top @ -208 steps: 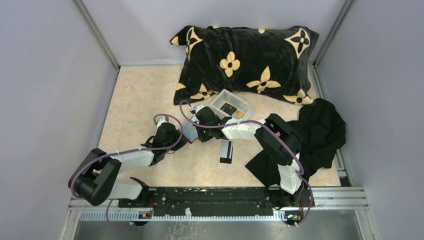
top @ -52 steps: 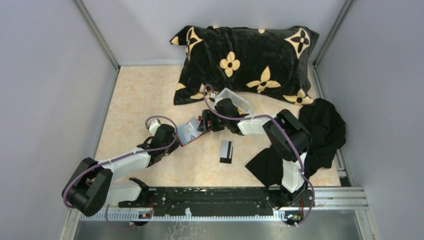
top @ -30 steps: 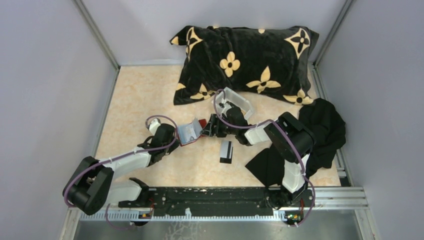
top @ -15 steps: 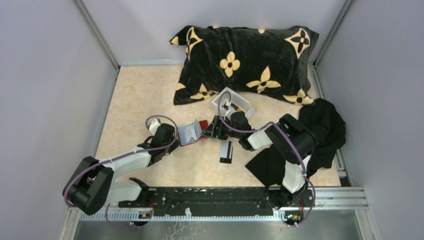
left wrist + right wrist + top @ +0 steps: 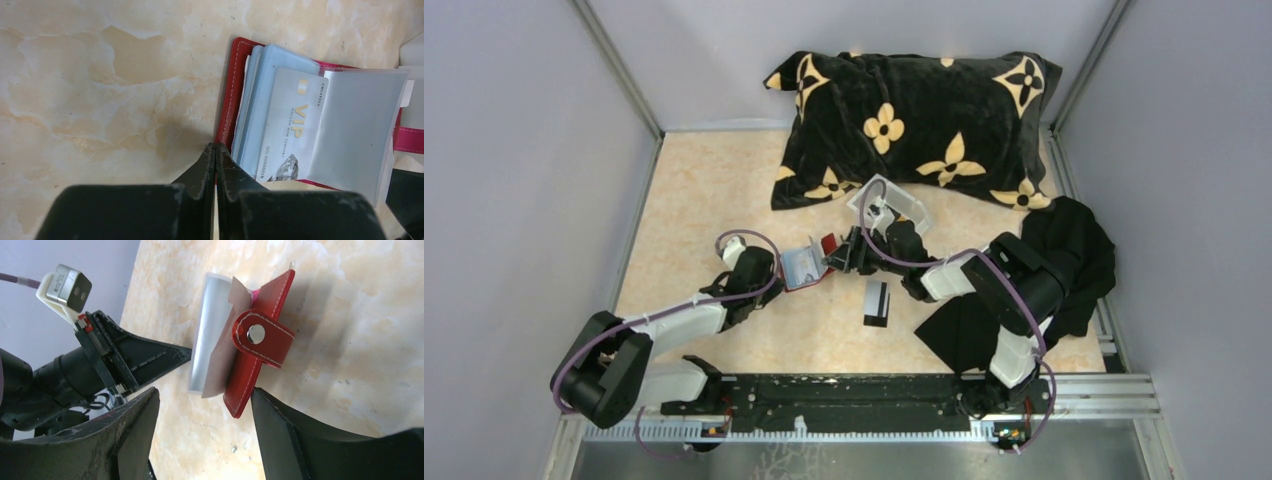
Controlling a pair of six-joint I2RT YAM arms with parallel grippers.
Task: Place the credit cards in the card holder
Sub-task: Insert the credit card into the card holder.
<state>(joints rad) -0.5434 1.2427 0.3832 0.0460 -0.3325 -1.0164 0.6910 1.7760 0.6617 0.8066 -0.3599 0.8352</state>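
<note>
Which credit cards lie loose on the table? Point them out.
The silver-grey card with the black stripe and the black card under it; the pale VIP card sits in the red card holder.

"The card holder (image 5: 226, 105) looks like smooth red leather, white-stitched, with a shiny metal snap (image 5: 256, 333)."

"And cloudy clear plastic pockets (image 5: 356, 135) inside, plus a glossy pale card (image 5: 292, 131). The table (image 5: 100, 100)?"

"Polished, marble-patterned. The pillow (image 5: 924, 95) is plush black velvet."

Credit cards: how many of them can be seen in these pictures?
3. One pale VIP card sits in the open red card holder. One silver-grey card with a black stripe lies over a black card on the table. The white tray may hide more.
</note>
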